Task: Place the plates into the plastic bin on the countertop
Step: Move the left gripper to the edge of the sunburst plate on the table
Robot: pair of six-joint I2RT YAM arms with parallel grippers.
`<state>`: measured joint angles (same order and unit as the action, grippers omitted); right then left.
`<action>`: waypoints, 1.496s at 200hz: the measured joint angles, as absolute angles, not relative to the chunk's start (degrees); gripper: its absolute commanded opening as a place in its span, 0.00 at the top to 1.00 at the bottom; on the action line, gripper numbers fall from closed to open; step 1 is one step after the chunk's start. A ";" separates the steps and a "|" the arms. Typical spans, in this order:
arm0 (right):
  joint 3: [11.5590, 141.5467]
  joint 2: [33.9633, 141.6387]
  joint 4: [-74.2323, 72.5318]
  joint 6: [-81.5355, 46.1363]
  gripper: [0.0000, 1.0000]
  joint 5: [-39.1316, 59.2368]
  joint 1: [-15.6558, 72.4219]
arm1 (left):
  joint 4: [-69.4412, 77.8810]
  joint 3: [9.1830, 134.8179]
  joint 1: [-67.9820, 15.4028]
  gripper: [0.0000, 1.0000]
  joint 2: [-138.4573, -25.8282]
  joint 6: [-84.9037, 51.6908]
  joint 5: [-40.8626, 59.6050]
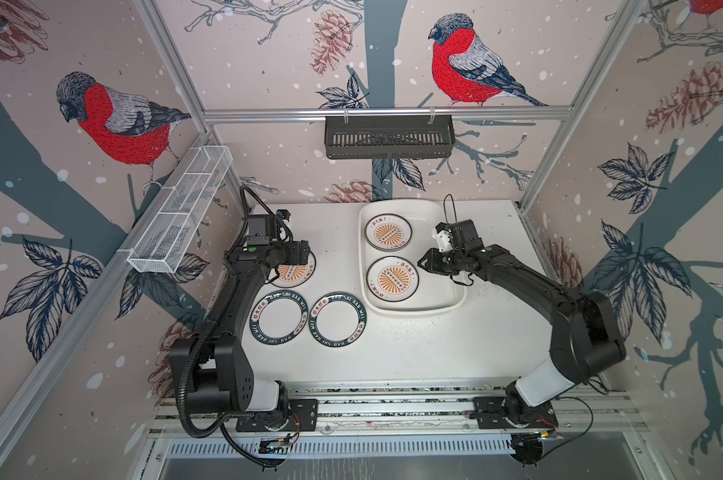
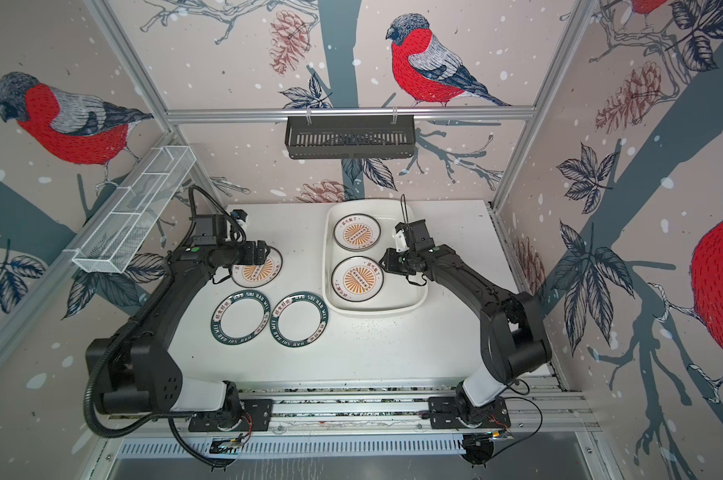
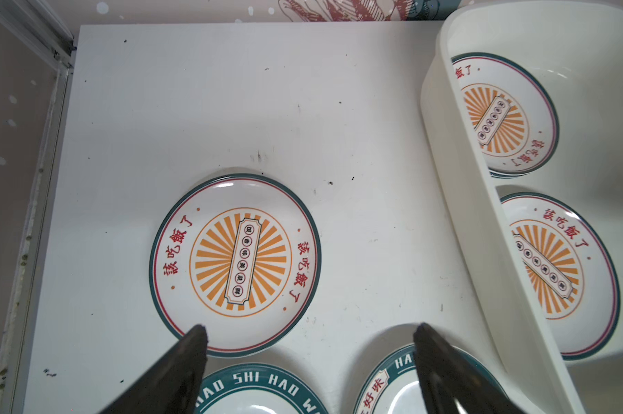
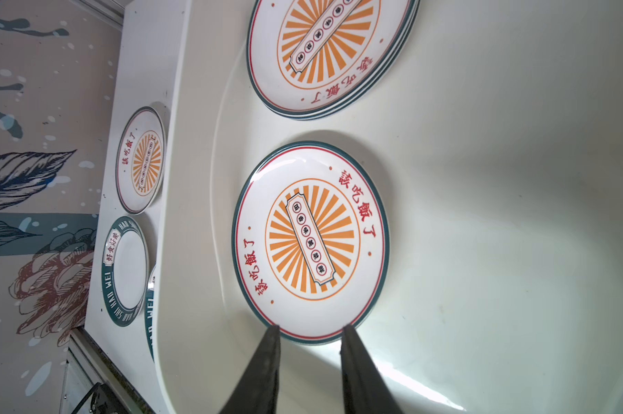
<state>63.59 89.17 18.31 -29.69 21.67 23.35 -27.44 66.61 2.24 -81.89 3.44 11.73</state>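
Three plates are seen on the countertop (image 1: 393, 353) in both top views, not yet binned: a loose sunburst plate (image 1: 294, 277), half hidden under the left gripper (image 1: 298, 258), and a green-rimmed lettered plate (image 1: 278, 318) beside its twin (image 1: 338, 318), nearer the arm bases. The plastic bin (image 1: 455, 305) stands to the right of them. A stack of sunburst plates (image 1: 388, 232) is held at its far end and a single sunburst plate (image 1: 392, 278) at its near end. The right gripper (image 1: 421, 262) is poised over the bin, just beside that single plate.

By the left wrist view, the left gripper's fingers (image 3: 195, 344) are shown spread wide with nothing between them. The loose sunburst plate lies flat just ahead. Its near rim is crossed by one fingertip, while the other fingertip stands over the twin.

By the right wrist view, the right gripper's fingers (image 4: 272, 344) are shown only narrowly parted and empty. Their tips lie over the near rim of the single sunburst plate, which rests flat on the bin floor. The stack appears about three deep.

The left arm is judged nearer to all three loose plates. No long axis is offered by a round plate, so the coming grasp is judged to turn on the near rim being brought between the fingers.
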 measured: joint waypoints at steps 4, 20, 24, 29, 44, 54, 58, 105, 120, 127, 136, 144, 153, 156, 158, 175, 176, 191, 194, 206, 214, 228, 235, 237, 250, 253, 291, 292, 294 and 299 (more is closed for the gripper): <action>62.61 88.14 17.76 -30.26 0.68 21.52 23.42 | -27.40 66.46 2.48 0.10 -82.21 3.44 11.70; 59.27 84.90 15.94 -31.66 0.68 21.56 23.59 | -27.29 66.06 2.92 0.09 -83.57 3.51 10.72; 58.30 84.07 15.33 -31.73 0.68 21.63 23.68 | -27.29 66.04 2.98 0.09 -84.01 3.53 10.48; 57.28 83.20 14.85 -31.81 0.68 21.74 23.73 | -27.29 66.04 3.07 0.08 -84.49 3.55 10.46; 54.33 80.99 12.73 -33.23 0.67 22.04 23.88 | -27.29 66.08 3.29 0.08 -86.13 3.70 10.11; 52.66 79.99 11.57 -34.00 0.67 22.35 23.97 | -27.29 66.15 3.38 0.09 -87.29 3.73 9.37; 52.10 79.75 11.18 -34.63 0.67 22.39 24.01 | -27.29 66.19 3.38 0.09 -87.88 3.70 8.88; 47.33 78.94 6.81 -36.23 0.67 23.88 24.25 | -27.73 69.80 3.75 0.10 -96.36 3.22 4.05; 46.76 79.00 5.50 -36.38 0.67 24.23 24.27 | -27.75 69.87 4.25 0.10 -97.86 2.94 2.74; 46.61 79.18 5.06 -36.47 0.67 24.43 24.27 | -27.81 70.13 4.64 0.10 -98.61 2.81 2.37; 46.50 79.48 4.47 -37.01 0.67 24.64 24.27 | -27.79 70.70 5.15 0.10 -99.63 2.61 1.50; 46.35 79.81 4.01 -37.30 0.67 24.91 24.27 | -27.73 71.35 5.61 0.10 -100.79 2.20 0.86; 46.24 80.05 3.77 -37.30 0.67 25.15 24.27 | -27.66 71.88 6.20 0.10 -101.89 1.83 0.03; 46.19 80.14 3.68 -37.30 0.67 25.23 24.27 | -27.66 71.99 6.42 0.10 -102.21 1.83 -0.05; 46.15 80.18 3.55 -37.30 0.67 25.26 24.27 | -27.68 72.05 6.61 0.10 -102.45 1.78 -0.10; 46.02 80.49 2.83 -37.32 0.67 25.43 24.27 | -27.70 72.49 8.45 0.10 -103.81 1.30 -0.16; 46.02 80.51 2.79 -37.32 0.67 25.45 24.27 | -27.68 72.58 8.62 0.10 -103.94 1.28 -0.16; 46.02 80.88 2.48 -37.32 0.67 25.56 24.27 | -27.64 73.58 10.11 0.11 -105.27 0.78 -0.03; 46.02 80.99 2.48 -37.32 0.67 25.61 24.27 | -27.62 73.78 10.37 0.11 -105.56 0.56 -0.03; 46.04 81.38 2.48 -37.32 0.67 25.67 24.27 | -27.49 74.11 11.05 0.11 -106.63 0.27 0.14; 46.06 81.60 2.48 -37.32 0.67 25.71 24.27 | -27.49 74.15 11.22 0.12 -107.13 0.21 0.47; 46.17 81.84 2.48 -37.32 0.67 25.80 24.27 | -27.49 74.17 11.62 0.13 -107.68 0.01 1.87; 46.22 81.89 2.44 -37.32 0.67 25.96 24.27 | -27.49 74.26 11.81 0.15 -107.94 0.01 2.00; 46.22 81.89 2.46 -37.32 0.67 25.98 24.27 | -27.46 74.26 11.86 0.16 -107.98 0.01 2.02; 46.39 82.06 2.44 -37.32 0.67 26.13 24.27 | -27.33 74.39 12.36 0.17 -108.49 -0.03 3.01; 46.41 82.13 2.44 -37.32 0.67 26.13 24.27 | -27.29 74.43 12.47 0.17 -108.62 -0.05 3.05; 46.54 82.52 2.28 -37.34 0.67 26.35 24.27 | -27.20 74.81 13.76 0.22 -110.41 -0.19 5.37; 46.57 82.52 2.28 -37.34 0.67 26.37 24.27 | -27.22 74.81 13.80 0.23 -110.45 -0.16 5.48; 46.59 82.52 2.28 -37.34 0.67 26.37 24.27 | -27.22 74.83 13.89 0.23 -110.52 -0.19 5.74; 46.61 82.52 2.24 -37.34 0.67 26.37 24.27 | -27.20 74.89 14.13 0.24 -110.74 -0.19 6.02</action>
<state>46.61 82.52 2.24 -37.34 26.37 24.27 -27.20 74.89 14.13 -110.74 -0.19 6.02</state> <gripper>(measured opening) 0.328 0.782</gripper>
